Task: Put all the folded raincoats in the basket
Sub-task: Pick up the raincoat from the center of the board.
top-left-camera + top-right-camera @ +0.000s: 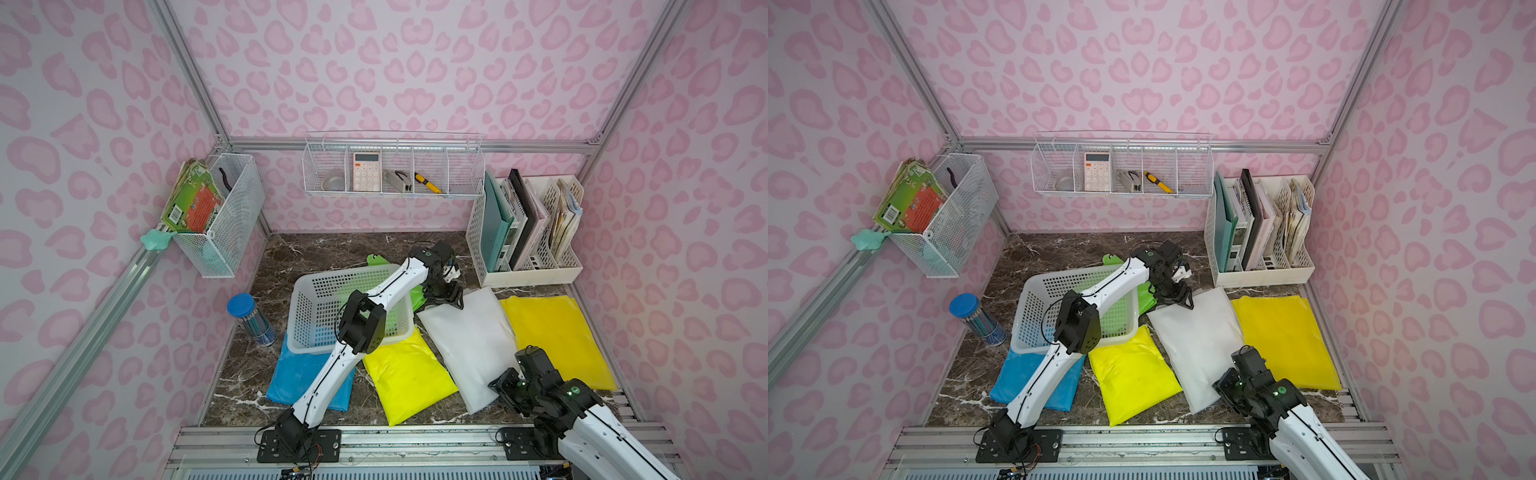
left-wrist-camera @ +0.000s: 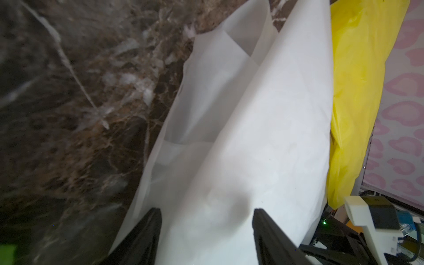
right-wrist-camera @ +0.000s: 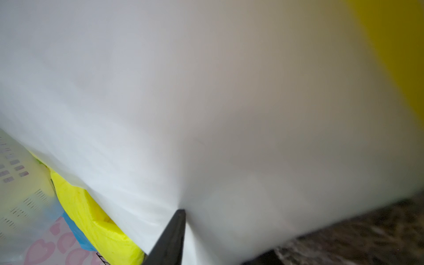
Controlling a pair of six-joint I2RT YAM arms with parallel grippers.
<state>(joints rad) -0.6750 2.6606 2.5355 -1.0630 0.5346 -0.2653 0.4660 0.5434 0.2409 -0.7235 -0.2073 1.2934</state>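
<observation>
Item: white raincoat (image 1: 469, 345), folded into a flat oblong packet.
Location: on the bench (image 1: 332, 249), outside the basket (image 1: 305, 316) and just beside it, on the right arm's side.
Neighbours: neon-yellow raincoat (image 1: 407, 374) on one long side, partly under the white edge; golden-yellow raincoat (image 1: 557, 340) touching the other.
Handling (judged): light, thin, limp film. It is probably slippery, its layers could slide apart, and it would sag and unfold if raised by one corner.
Hold points (judged): both short ends at once, pinching every layer near a corner.
Left jaws: standing well apart astride the far corner, film between them, nothing gripped.
Right jaws: at the near corner. Only one finger (image 3: 176, 227) shows clearly, pressed where the film puckers. Whether a grip is closed cannot be told.
Obstructions: left arm (image 1: 390, 286) spans the basket's opening. The basket's rim must be cleared.
Underlay: basket rests on blue raincoat (image 1: 295, 374) and green raincoat (image 1: 376, 259).
Bystanders: file holder (image 1: 528, 232) near the far end; pencil tube (image 1: 251, 320) well apart.
</observation>
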